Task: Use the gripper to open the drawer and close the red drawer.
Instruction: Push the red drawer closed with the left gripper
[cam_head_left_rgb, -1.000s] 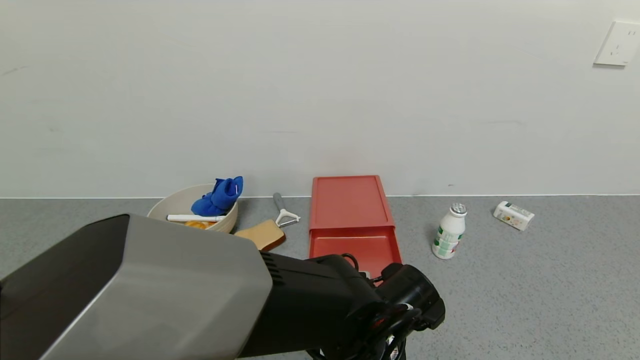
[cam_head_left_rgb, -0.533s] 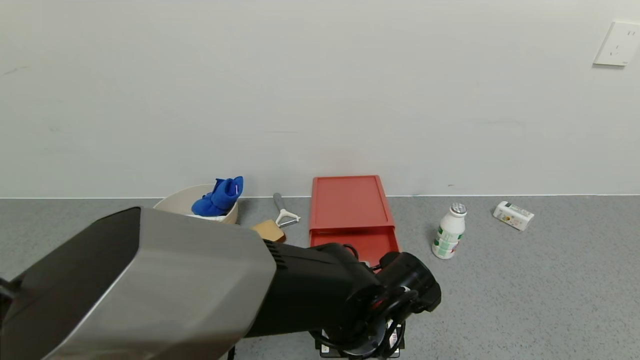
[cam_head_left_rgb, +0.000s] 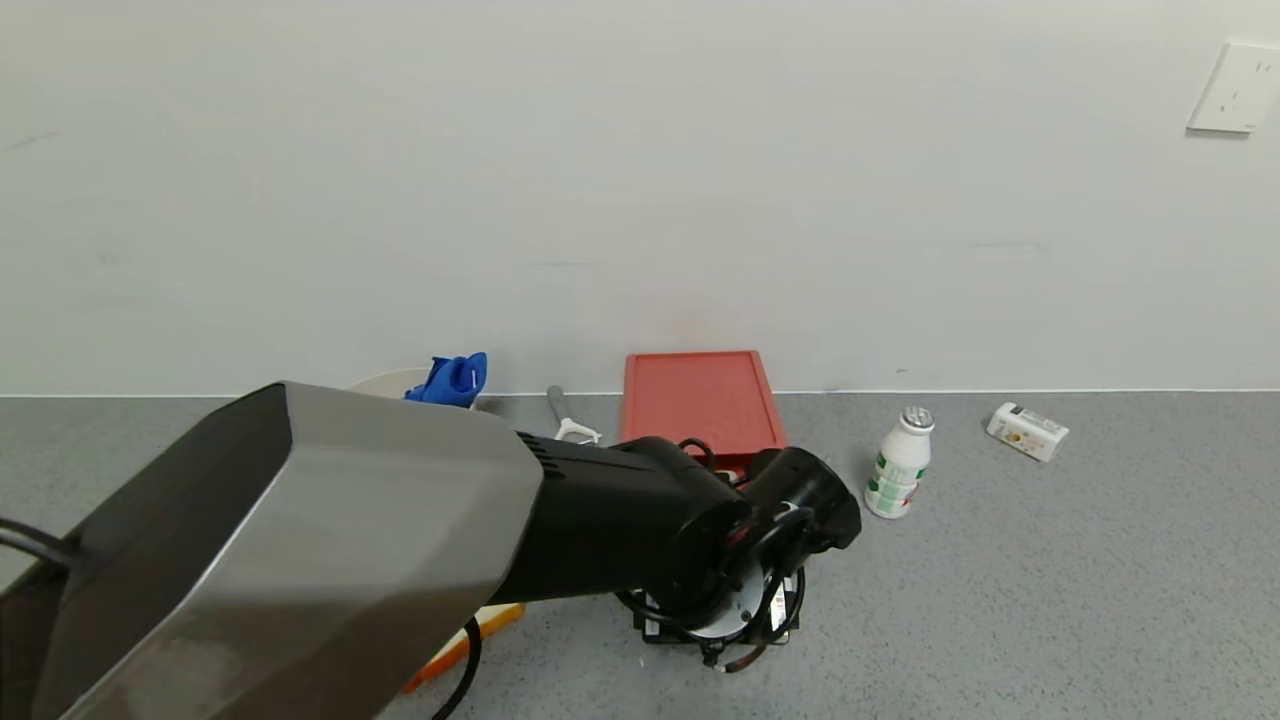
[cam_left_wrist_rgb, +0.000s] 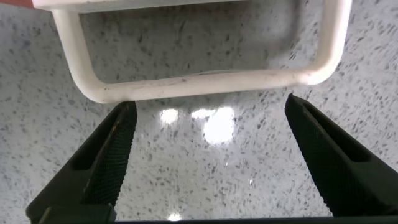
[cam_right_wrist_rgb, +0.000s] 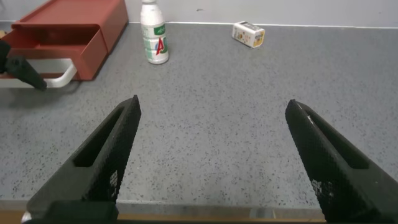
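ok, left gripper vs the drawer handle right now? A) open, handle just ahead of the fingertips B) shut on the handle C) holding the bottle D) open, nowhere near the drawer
A: in the left wrist view the left gripper is open, and the white handle sits ungripped just past its fingertips.

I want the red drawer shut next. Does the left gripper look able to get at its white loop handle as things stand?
Probably yes. The left gripper is open, right in front of the white loop handle of the red plastic drawer, with only bare grey countertop between.
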